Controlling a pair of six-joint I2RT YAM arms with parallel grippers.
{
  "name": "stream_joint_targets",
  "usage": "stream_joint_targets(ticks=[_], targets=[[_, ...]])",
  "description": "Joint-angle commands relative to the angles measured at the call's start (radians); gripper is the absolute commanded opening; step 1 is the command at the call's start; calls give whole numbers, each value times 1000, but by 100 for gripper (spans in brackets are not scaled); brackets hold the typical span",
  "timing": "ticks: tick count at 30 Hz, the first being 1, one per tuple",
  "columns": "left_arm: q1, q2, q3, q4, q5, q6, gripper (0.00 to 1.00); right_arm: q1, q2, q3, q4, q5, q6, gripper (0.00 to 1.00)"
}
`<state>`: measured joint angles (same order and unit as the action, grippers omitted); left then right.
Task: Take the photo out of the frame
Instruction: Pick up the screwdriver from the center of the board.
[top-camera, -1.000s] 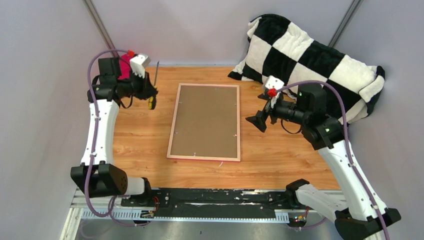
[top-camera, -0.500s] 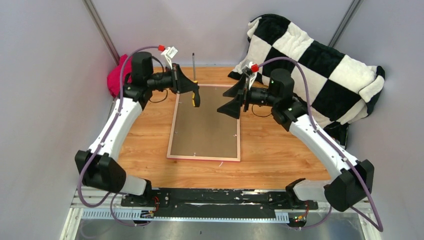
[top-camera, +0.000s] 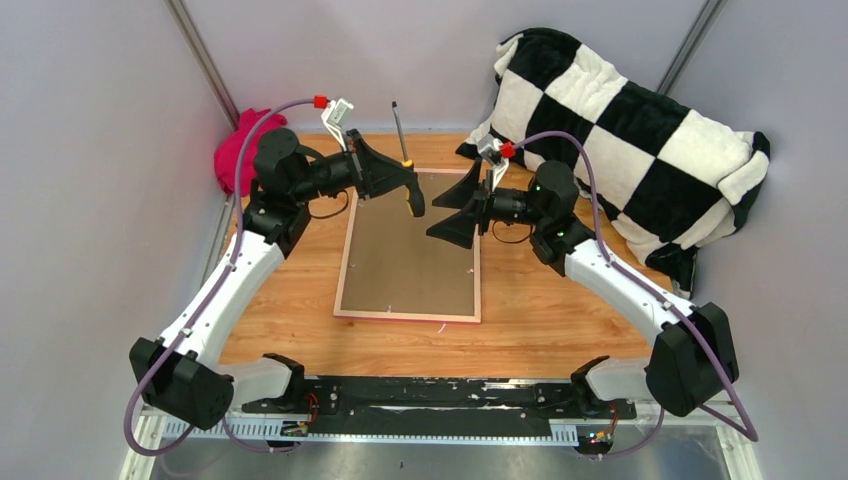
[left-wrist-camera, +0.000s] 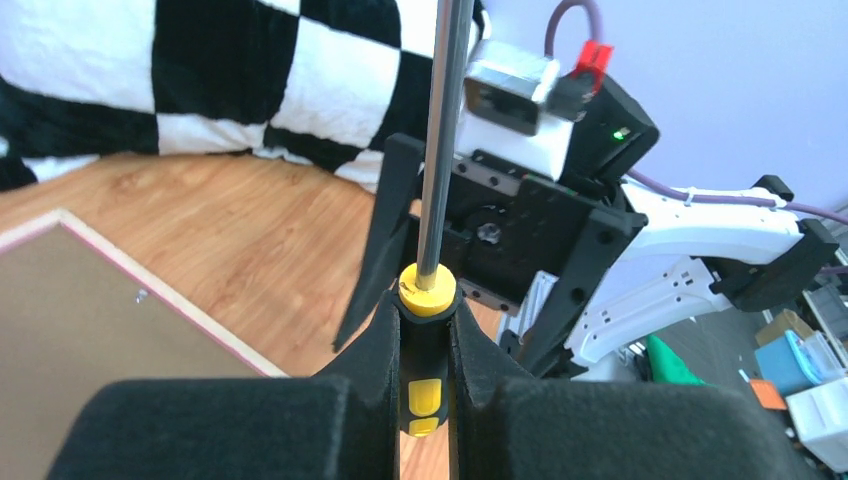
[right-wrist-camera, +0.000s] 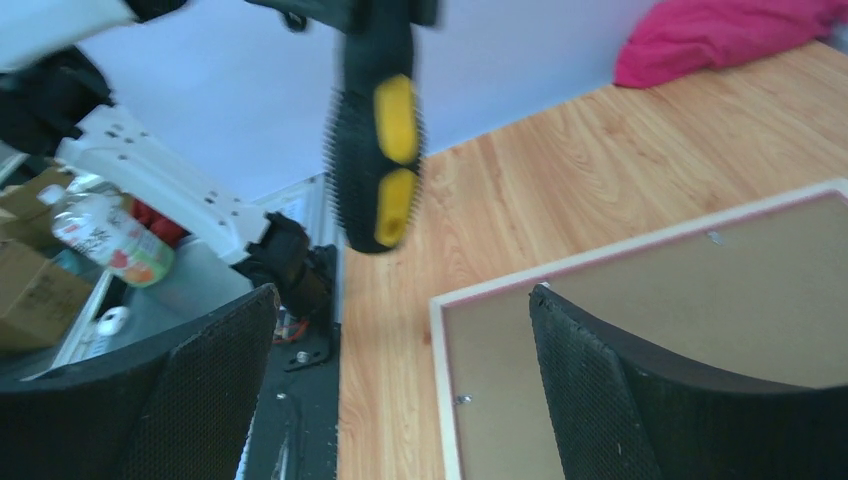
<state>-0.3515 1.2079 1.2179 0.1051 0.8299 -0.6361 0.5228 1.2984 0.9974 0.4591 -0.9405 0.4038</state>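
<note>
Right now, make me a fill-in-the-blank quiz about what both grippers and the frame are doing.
The left gripper is shut on a ____.
The right gripper has its jaws ____.
The frame lies with its ____ board facing up.
Missing words: screwdriver; open; brown.

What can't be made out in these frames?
Hidden: the photo, in every view; the frame lies back up, its brown board covering it.
Cut off: the screwdriver tip, by the left wrist view's top edge.
Too small: the backing clips in the top view; turned or not, cannot tell.
</note>
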Motion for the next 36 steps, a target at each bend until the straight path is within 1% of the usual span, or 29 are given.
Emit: stream_joint_targets(ticks=[1, 4, 5, 8, 9, 12, 15, 17, 20, 21, 22, 23, 24, 25, 26, 27, 28, 30, 33, 36], targets=[[-13, -10, -32, 54, 22, -11, 0, 11, -15, -50, 367, -127, 215, 95], [-31, -6, -31, 60, 63, 4, 0, 14, 3, -48, 419, -105, 284, 94], [-41, -4, -31, 61, 82, 12, 0, 16, 13, -38, 402, -98, 276, 93], [-69, 2, -29, 60, 120, 19, 0, 21, 46, 4, 279, -78, 214, 91], [-76, 3, -28, 60, 134, 23, 0, 22, 55, 7, 266, -78, 206, 90], [-88, 0, -32, 60, 145, 28, 0, 31, 70, 3, 296, -94, 224, 88], [-89, -3, -34, 59, 132, 35, 0, 57, 65, -7, 339, -142, 236, 83], [-89, -2, -38, 59, 127, 37, 0, 79, 61, -7, 339, -171, 227, 79], [-89, -3, -47, 61, 122, 54, 0, 92, 61, -7, 335, -187, 227, 63], [-89, -3, -52, 60, 121, 58, 0, 93, 60, -3, 328, -187, 224, 52], [-89, -7, -56, 61, 120, 60, 0, 93, 59, 5, 306, -190, 213, 37], [-89, -12, -56, 61, 121, 65, 0, 93, 55, 19, 261, -195, 188, 25], [-87, -17, -55, 62, 126, 76, 4, 93, 49, 36, 194, -198, 153, 12], [-82, -27, -49, 64, 135, 93, 19, 93, 38, 58, 95, -198, 95, 3], [-65, -40, -37, 64, 151, 105, 34, 92, 25, 84, -18, -190, 19, 0], [-43, -52, -27, 63, 162, 108, 46, 92, 10, 110, -152, -173, -68, 0], [-16, -67, -17, 65, 167, 109, 53, 91, -10, 134, -273, -145, -162, 0], [46, -97, -7, 64, 167, 106, 66, 85, -48, 165, -460, -83, -309, 0], [128, -137, -14, 64, 171, 108, 83, 56, -100, 191, -657, -28, -486, 0], [167, -172, -36, 65, 180, 129, 90, 46, -144, 206, -861, 82, -657, 0]])
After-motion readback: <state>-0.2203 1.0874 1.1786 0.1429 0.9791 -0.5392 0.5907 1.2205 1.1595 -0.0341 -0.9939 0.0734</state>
